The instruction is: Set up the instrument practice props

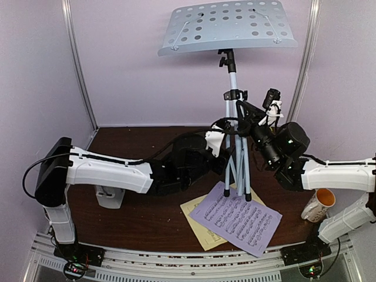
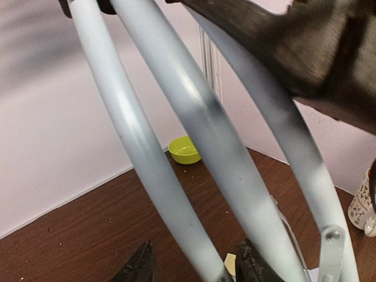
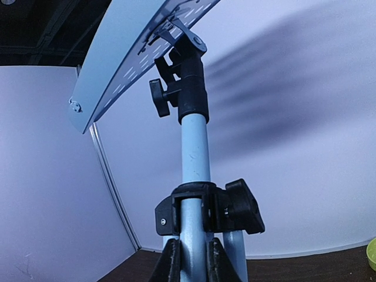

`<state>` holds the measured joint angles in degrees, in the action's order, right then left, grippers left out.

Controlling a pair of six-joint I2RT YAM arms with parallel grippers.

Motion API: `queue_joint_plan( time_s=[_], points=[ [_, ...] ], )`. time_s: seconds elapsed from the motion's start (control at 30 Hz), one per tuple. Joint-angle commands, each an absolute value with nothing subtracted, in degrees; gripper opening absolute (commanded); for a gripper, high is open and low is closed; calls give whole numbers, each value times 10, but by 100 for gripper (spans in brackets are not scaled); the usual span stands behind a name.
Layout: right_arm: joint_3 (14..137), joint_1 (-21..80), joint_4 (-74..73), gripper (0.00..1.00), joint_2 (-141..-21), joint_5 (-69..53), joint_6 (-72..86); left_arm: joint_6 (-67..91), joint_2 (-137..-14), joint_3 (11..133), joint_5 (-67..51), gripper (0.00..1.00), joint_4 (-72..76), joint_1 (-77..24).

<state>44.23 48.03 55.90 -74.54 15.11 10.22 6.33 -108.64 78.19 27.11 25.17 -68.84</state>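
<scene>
Tripod (image 3: 194,153) pole pinched by right claw (image 3: 192,242); left claw (image 2: 195,249) spread astride one leg; green bowl (image 2: 184,150) shows from left wrist, not overhead.

The left arm (image 1: 106,170) lies low and almost level, reaching from its base on the near left toward the middle with the wrist turned slightly upward. The left gripper (image 2: 194,261) has its fingers spread, and a tripod leg (image 2: 147,153) runs loosely through the gap. The right arm (image 1: 338,173) comes in from the near right with its elbow low and its wrist lifted and angled inward, and the right gripper (image 3: 192,258) has both fingers pressed against the stand pole (image 3: 194,147).
</scene>
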Motion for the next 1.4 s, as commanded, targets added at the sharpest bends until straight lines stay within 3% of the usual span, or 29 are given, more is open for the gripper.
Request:
queue_joint_plan(
  time_s=[0.0, 0.4, 0.47, 1.0, 1.37],
  points=[
    [474, 506, 741, 0, -691, 113, 104, 47, -1097, 824, 355, 46, 225, -623],
    [484, 508, 662, 0, -675, 88, 110, 5, -1075, 798, 279, 12, 240, -557],
    [488, 507, 640, 0, -673, 85, 104, -7, -1070, 788, 285, 0, 256, -551],
    [577, 501, 379, 0, -701, 19, -43, -57, -1076, 687, 248, 0, 425, -424],
    [727, 497, 272, 0, -851, 11, -116, -11, -1132, 742, 197, 0, 361, -396]
  ],
)
